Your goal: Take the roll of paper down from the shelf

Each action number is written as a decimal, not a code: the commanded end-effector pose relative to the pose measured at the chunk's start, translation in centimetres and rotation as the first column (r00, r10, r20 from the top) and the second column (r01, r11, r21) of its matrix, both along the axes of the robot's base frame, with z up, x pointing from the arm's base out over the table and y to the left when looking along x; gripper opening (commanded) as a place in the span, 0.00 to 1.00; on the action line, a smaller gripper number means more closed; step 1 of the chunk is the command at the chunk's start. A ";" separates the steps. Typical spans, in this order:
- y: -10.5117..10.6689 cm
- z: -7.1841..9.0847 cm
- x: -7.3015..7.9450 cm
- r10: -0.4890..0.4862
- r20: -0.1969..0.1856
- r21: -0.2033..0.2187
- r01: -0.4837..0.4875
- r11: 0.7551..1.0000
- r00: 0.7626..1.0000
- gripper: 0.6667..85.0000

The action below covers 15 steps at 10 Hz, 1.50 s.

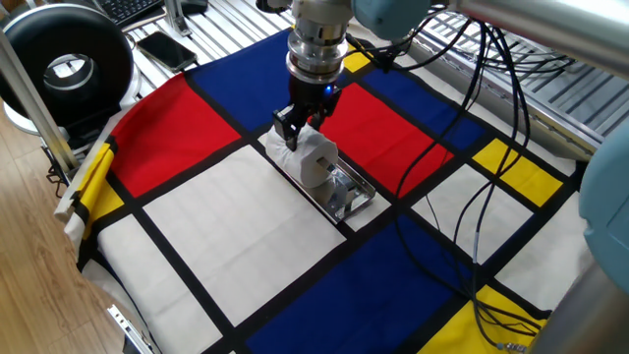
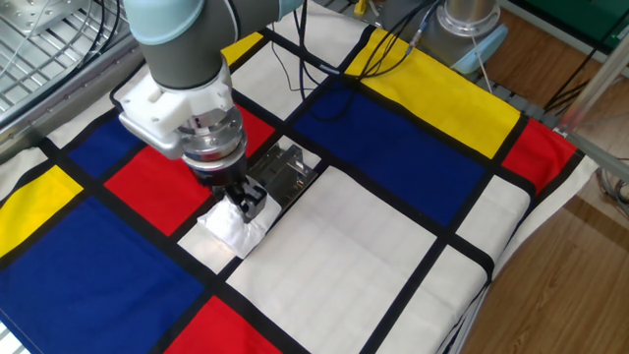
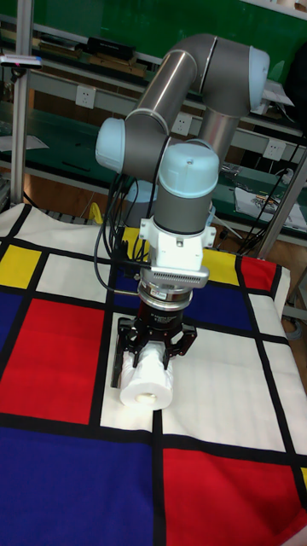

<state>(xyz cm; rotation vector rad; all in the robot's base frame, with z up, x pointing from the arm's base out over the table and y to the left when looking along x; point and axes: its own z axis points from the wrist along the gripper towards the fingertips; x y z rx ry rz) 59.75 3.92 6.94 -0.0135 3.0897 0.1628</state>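
The white roll of paper (image 1: pixel 314 157) lies on its side on the checked cloth, one end at the shiny silver shelf (image 1: pixel 346 193). My gripper (image 1: pixel 298 126) comes straight down over it and is shut on the roll of paper (image 2: pixel 230 227), one finger on each side. In the other fixed view the roll sits just left of the shelf (image 2: pixel 286 169); whether the peg is still in the core is hidden. In the tall fixed view the roll's (image 3: pixel 147 380) hollow end faces the camera below my gripper (image 3: pixel 156 345).
A large black reel (image 1: pixel 65 63) and a phone (image 1: pixel 165 48) lie at the table's far left. Black cables (image 1: pixel 472 206) trail over the cloth to the right of the shelf. The cloth's edge drops to the wooden floor (image 2: pixel 550 285).
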 end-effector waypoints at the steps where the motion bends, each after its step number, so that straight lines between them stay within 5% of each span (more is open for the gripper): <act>1: 0.2 0.1 0.2 -0.027 -0.003 0.012 0.027 1.000 1.000 0.00; 6: -1.5 0.0 0.7 -0.037 0.017 -0.055 0.038 0.998 0.999 0.00; 9: -1.3 0.0 0.6 -0.039 0.006 -0.052 0.040 0.998 0.999 0.00; 15: -0.1 -0.4 3.5 -0.006 0.009 -0.044 0.006 0.999 1.000 0.00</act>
